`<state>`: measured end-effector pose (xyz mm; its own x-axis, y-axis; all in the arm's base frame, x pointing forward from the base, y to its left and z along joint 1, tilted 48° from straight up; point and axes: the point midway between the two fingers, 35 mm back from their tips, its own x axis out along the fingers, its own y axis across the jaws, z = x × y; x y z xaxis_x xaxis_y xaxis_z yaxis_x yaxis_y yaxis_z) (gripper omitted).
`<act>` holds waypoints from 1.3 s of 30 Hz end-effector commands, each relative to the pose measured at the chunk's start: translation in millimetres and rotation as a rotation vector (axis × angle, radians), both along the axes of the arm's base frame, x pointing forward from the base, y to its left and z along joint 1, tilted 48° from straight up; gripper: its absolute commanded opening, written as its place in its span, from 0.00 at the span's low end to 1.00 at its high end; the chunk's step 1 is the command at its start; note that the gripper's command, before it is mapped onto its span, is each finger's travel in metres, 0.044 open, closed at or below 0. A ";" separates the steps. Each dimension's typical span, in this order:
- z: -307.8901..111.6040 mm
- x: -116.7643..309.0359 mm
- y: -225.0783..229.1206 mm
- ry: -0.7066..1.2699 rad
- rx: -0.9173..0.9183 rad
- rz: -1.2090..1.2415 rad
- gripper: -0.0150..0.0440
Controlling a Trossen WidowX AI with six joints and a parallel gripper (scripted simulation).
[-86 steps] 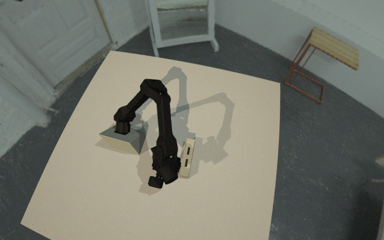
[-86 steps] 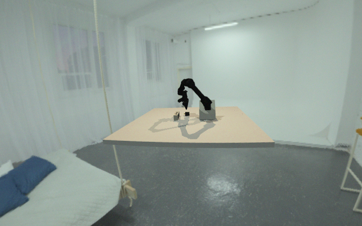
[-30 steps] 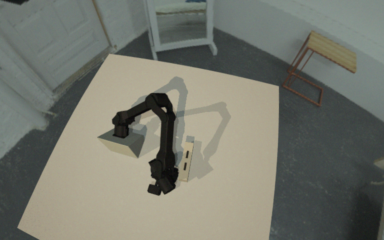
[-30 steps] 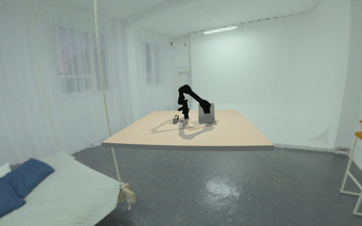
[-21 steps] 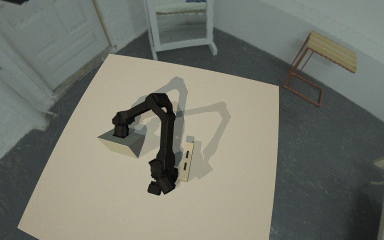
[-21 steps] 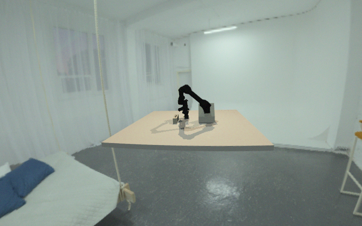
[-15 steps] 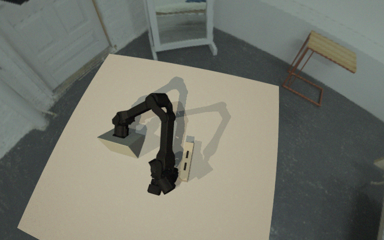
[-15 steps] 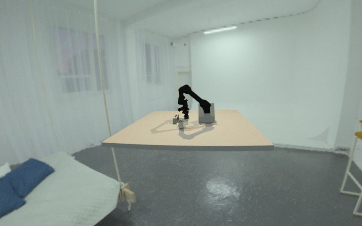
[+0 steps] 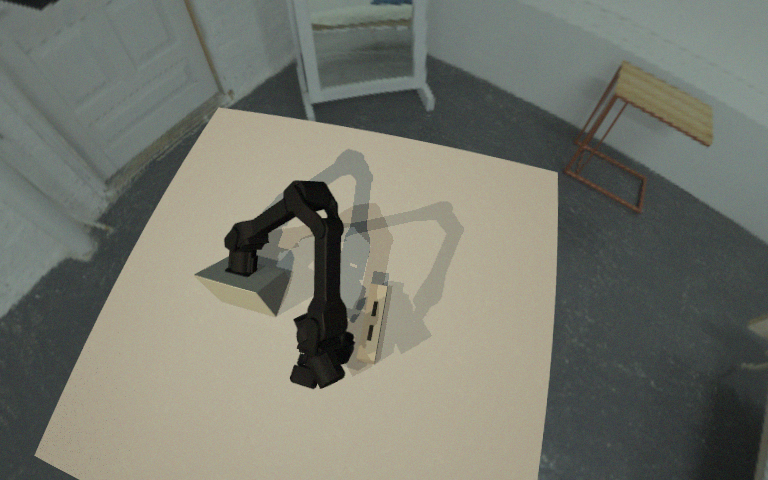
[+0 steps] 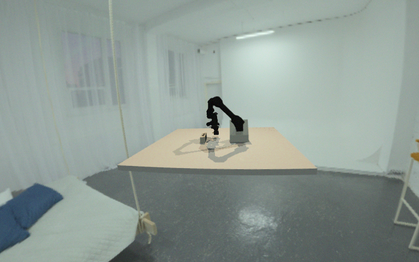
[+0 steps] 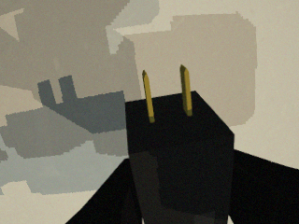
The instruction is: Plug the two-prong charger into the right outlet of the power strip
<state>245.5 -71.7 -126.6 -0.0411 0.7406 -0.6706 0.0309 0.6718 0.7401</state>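
The black charger (image 11: 189, 168) fills the lower middle of the wrist view, with two brass prongs (image 11: 149, 98) (image 11: 186, 91) pointing toward the top of that view. My gripper (image 11: 171, 160) (image 10: 216, 131) is shut on the charger body, one finger on each side. The charger is low over the table; whether it touches the tabletop I cannot tell. In the top view the arm hides it. The beige power strip (image 9: 366, 354) (image 10: 202, 140) lies beside the gripper, to its right in the top view, with two dark outlets (image 9: 374, 308) (image 9: 370, 332) visible. It is not in the wrist view.
The arm's base block (image 9: 237, 291) (image 10: 238, 137) stands on the pale table (image 9: 453, 396) (image 10: 262, 157). The arm (image 9: 327, 260) (image 10: 227, 111) arches over from the base. Overlapping shadows of the arm fall around the strip and charger.
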 end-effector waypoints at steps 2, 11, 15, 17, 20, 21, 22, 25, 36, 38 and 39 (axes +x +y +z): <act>16.5 -2.3 -18.5 -0.011 -0.011 -0.001 0.25; 19.1 -1.8 -9.5 -0.018 -0.014 0.005 0.25; 21.0 -0.8 -0.7 -0.024 -0.015 0.011 0.25; 22.0 -0.5 3.7 -0.027 -0.016 0.014 0.25; 23.5 -0.1 10.3 -0.032 -0.017 0.019 0.25; 24.0 0.0 12.5 -0.034 -0.017 0.020 0.25; 24.5 0.0 14.7 -0.035 -0.017 0.022 0.25; 26.0 0.0 21.3 -0.040 -0.017 0.027 0.25; 31.6 -1.7 45.5 -0.058 -0.016 0.045 0.25; 32.6 -2.3 49.9 -0.062 -0.015 0.049 0.25; 33.1 -2.6 52.1 -0.063 -0.014 0.050 0.25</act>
<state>242.9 -26.1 -97.1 -0.0418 0.7272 -0.6852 -0.0427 0.6839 0.7284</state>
